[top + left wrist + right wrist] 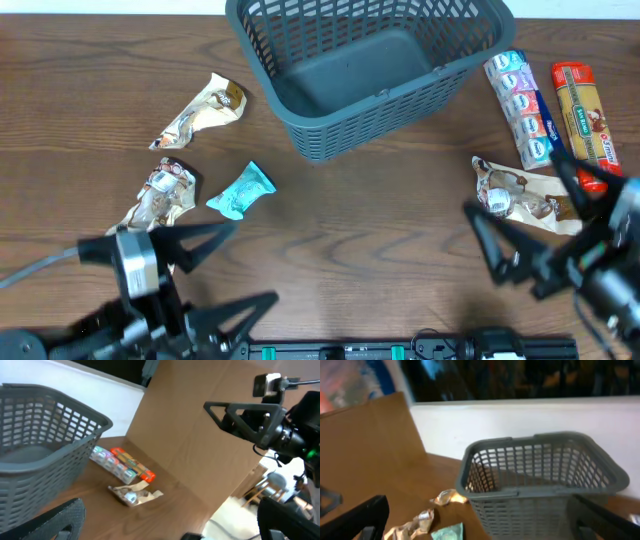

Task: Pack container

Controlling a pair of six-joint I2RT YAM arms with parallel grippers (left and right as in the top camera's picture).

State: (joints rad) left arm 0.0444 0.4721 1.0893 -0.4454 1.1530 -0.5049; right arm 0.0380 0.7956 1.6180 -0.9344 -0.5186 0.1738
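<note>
**Mia:** Are the left fingers (pixel 200 240) holding anything?

**Ben:** No. They are spread wide apart, with nothing between them. The right fingers (pixel 490 240) are wide apart and bare too.

**Mia:** What is closest to the left ones?

**Ben:** A crinkly brown packet (pixel 160 192) is just beside them. A teal packet (pixel 240 192) is near. Another brown packet (pixel 200 112) lies further back.

**Mia:** And on the right?

**Ben:** A tan packet (pixel 520 195) lies right by those fingers. Behind it are a long blue and white packet (pixel 522 108) and a long red packet (pixel 585 112), side by side.

**Mia:** Where is the container (pixel 300 130)?

**Ben:** It sits at the far middle of the counter (pixel 380 230), well apart from both arms. The long packets lie just beside its right end.

**Mia:** Is anything in it?

**Ben:** I see only its bare floor. So I think packing has not started yet.

**Mia:** How should the first grab go?

**Ben:** I would pick the nearest packet. Come straight down with one finger on each side of its thin middle, then squeeze gently. The wrapper looks slippery and squashy.

**Mia:** And after that?

**Ben:** Lift it high. The walls are tall, and a low packet could bump the rim or push the container away. Let go only when it is over the floor.
</note>
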